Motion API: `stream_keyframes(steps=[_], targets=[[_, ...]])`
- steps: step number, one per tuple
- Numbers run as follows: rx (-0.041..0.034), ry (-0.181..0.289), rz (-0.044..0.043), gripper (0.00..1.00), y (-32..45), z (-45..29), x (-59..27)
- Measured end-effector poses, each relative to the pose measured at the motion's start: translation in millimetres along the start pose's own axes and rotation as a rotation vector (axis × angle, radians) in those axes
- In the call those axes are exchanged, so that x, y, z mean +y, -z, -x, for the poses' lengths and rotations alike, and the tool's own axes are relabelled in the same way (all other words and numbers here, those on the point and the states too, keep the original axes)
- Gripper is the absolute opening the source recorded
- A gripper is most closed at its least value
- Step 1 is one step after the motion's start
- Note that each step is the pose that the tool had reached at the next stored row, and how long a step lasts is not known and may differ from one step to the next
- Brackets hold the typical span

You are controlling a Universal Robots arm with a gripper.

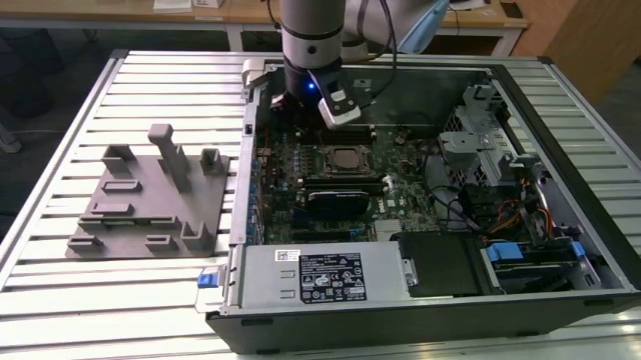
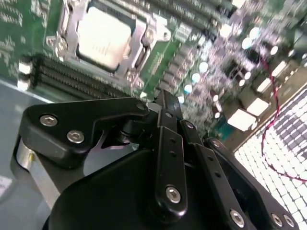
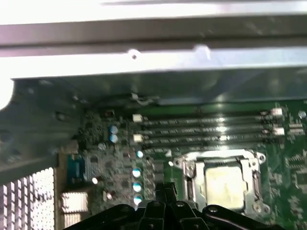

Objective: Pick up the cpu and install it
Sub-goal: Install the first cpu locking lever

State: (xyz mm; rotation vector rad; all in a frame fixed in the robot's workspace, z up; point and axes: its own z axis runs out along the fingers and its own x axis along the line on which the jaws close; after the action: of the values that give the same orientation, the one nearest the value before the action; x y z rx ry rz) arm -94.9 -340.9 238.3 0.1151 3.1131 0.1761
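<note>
The end effector (image 2: 164, 98) is pinched shut and holds nothing. It hangs just over the board (image 2: 14, 28), near the socket (image 2: 146, 37). The cpu (image 2: 103, 36) lies flat in that socket, inside the case (image 1: 421, 330) on the table (image 1: 60, 292). The job looks almost done.

One slatted surface (image 1: 60, 150) carries one open computer case (image 1: 586, 124) and one grey fixture plate (image 1: 150, 199). Above the case in the exterior view stands one robot arm (image 1: 312, 37). Inside the case there is one motherboard (image 1: 406, 199), one boxed power supply (image 1: 320, 274) and one metal-framed socket (image 3: 189, 175). One cpu (image 3: 224, 184) lies in that socket, and both wrist views show a single chip there. Beside the socket run what look like four long memory slots (image 3: 201, 130), though the rows blur together.
</note>
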Motion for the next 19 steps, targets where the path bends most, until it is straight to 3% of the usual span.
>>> stream_keyframes(steps=[6,12,15,19], targets=[[0.0051,-0.002,0.0712,0.11,1.4,-4.9,-0.2],[0.0096,-0.003,0.1328,0.11,5.2,-6.4,0.1],[0.0112,-0.004,0.1538,0.11,8.7,-6.6,0.5],[0.0111,-0.004,0.1566,0.11,9.4,-6.6,0.6]])
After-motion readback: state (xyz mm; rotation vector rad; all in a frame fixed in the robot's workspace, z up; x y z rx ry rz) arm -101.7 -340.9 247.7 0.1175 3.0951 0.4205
